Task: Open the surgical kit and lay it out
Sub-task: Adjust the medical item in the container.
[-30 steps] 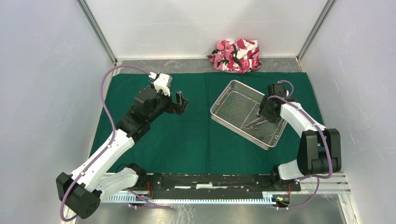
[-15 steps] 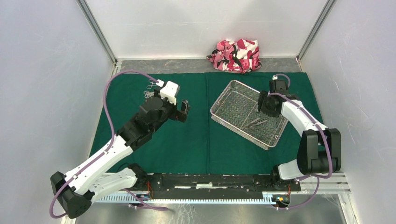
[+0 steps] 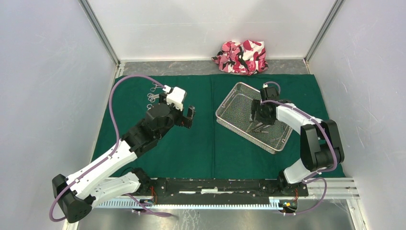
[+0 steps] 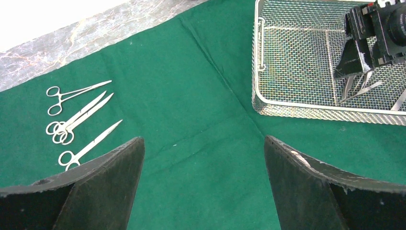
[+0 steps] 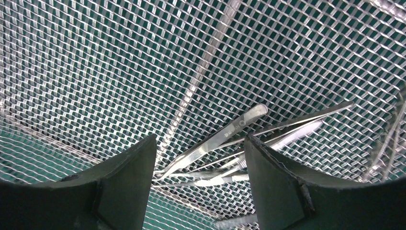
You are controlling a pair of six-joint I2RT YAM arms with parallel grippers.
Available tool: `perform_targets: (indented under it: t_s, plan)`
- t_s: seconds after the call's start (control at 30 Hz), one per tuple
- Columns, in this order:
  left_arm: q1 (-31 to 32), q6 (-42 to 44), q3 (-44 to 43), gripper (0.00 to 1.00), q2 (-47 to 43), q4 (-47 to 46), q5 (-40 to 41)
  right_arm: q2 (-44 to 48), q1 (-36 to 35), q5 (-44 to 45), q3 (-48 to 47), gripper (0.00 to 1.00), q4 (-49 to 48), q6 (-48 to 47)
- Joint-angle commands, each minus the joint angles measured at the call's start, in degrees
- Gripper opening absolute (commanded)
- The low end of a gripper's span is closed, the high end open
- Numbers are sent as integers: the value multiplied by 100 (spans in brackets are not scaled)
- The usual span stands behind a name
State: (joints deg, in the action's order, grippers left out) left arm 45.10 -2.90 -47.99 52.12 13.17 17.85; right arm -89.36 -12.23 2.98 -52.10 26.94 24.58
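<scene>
The dark green drape (image 3: 191,143) lies spread flat on the table. The silver wire-mesh tray (image 3: 234,108) sits on its right half. Several steel tweezers (image 3: 261,127) lie in the tray's near part. My right gripper (image 3: 258,116) is open and hovers inside the tray just above them. In the right wrist view, the tweezers (image 5: 225,134) lie between and below the fingers (image 5: 129,182). Several scissors and forceps (image 3: 153,93) lie in a row on the drape's far left, also in the left wrist view (image 4: 79,117). My left gripper (image 3: 187,116) is open and empty over the drape's middle.
A pink-white-black camouflage cloth bundle (image 3: 242,56) lies beyond the drape at the back wall. Enclosure walls and metal posts stand on both sides. In the left wrist view the tray's rim (image 4: 258,72) is to the right, with the right gripper (image 4: 356,57) inside it.
My right gripper has moved left across the tray and now hangs over the tweezers. My left gripper has drawn back a little towards the near side, away from the laid-out scissors.
</scene>
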Motion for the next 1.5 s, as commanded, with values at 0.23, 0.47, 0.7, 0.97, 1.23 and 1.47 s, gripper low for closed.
perform_targets:
  t_s: [0.23, 0.47, 0.7, 0.97, 1.23, 1.47]
  plan:
    - [25, 254, 65, 100, 1, -284, 104, 240, -39, -165, -408, 74, -412, -288]
    - [25, 254, 66, 100, 66, -295, 64, 735, 216, 466, -88, 78, 192, -534]
    - [25, 254, 66, 100, 112, -293, 59, 468, 232, -508, 370, 76, -273, -101]
    - [17, 397, 69, 100, 193, -304, 51, -30, 153, -763, 19, 76, -806, -72]
    - [8, 420, 65, 100, 197, -306, 89, 276, 231, 260, -484, 77, -176, -562]
    - [7, 399, 79, 100, 146, -306, 31, 323, 775, 1123, -183, 67, 294, -828]
